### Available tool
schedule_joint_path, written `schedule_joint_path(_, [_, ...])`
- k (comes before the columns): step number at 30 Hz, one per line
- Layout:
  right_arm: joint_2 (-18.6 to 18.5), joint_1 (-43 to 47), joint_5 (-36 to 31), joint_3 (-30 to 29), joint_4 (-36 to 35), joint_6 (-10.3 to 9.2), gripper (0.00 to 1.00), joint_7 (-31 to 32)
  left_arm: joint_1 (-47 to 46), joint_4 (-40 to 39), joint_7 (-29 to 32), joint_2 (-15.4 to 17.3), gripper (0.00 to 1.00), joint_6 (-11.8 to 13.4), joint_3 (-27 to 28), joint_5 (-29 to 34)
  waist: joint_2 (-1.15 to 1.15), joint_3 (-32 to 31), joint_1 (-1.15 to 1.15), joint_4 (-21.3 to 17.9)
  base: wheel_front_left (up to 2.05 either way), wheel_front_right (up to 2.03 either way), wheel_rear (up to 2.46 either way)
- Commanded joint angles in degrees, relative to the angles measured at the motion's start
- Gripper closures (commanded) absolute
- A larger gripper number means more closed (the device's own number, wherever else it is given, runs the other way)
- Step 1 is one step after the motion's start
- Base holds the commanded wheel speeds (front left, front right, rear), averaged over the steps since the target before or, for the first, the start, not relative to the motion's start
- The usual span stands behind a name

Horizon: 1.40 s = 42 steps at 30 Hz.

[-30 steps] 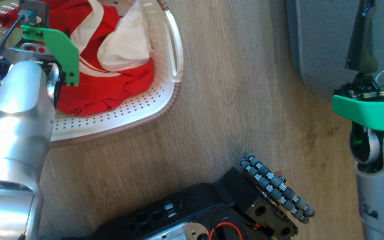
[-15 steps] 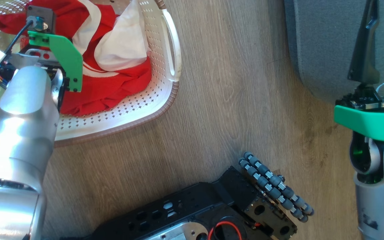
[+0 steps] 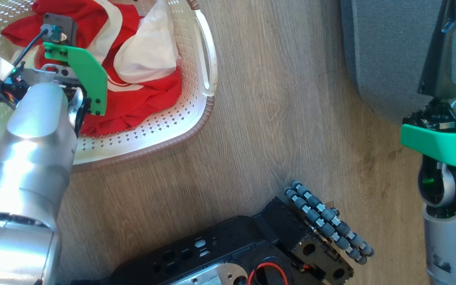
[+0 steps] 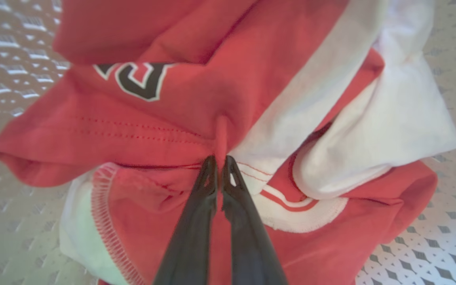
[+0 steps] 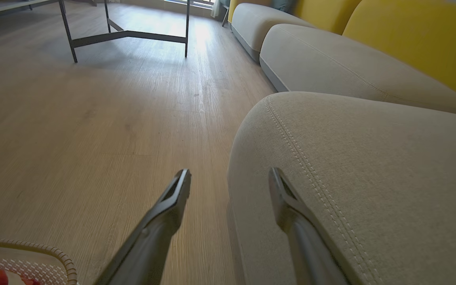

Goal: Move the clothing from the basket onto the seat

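Observation:
The red clothing [image 3: 141,95] with white bands lies bunched in the cream basket [image 3: 172,124] at the upper left. My left wrist hangs over it, hiding the fingers in the head view. In the left wrist view my left gripper [image 4: 220,163] is shut on a raised fold of the red clothing [image 4: 196,91], with the basket's perforated floor [image 4: 430,245] around it. The grey seat [image 3: 386,51] is at the upper right. My right gripper [image 5: 230,176] is open and holds nothing. It hovers at the rounded corner of the seat [image 5: 370,178], one finger over the cushion.
Wooden floor [image 3: 275,118] separates basket and seat. My black base with its roller wheel [image 3: 327,221] sits at the bottom middle. The right wrist view shows a table's metal legs [image 5: 125,36], more sofa cushions [image 5: 331,67], yellow backrests [image 5: 414,35] and the basket's rim [image 5: 56,253].
My left wrist has drifted a little rightward and toward me over the basket, and the red fabric beneath it has gathered up. The right arm has barely moved.

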Motion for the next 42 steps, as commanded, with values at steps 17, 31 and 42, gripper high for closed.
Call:
schedule_joint_path(17, [-0.73, 1.68, 0.65, 0.17, -0.46, 0.40, 0.00, -0.28, 1.85, -2.84, -10.48, -0.47, 1.00, -2.54, 0.45, -2.76, 0.00, -4.59, 0.00, 3.09, 0.00, 0.00, 0.00])
schedule_joint_path(31, [-5.15, 5.93, -0.05, -1.04, 2.48, 0.40, 0.00, -0.28, 13.52, -11.00, -17.30, -2.02, 1.00, -4.55, 2.75, -9.19, 0.00, -20.28, 0.00, 11.47, 0.00, 0.00, 0.00])
schedule_joint_path(42, [-9.96, 11.15, 1.06, 1.46, 9.19, 0.40, 0.00, -0.28, 25.41, -25.89, -17.51, -1.52, 1.00, -3.57, 5.25, -11.40, 0.00, -32.84, 0.00, 17.74, 0.00, 0.00, 0.00])
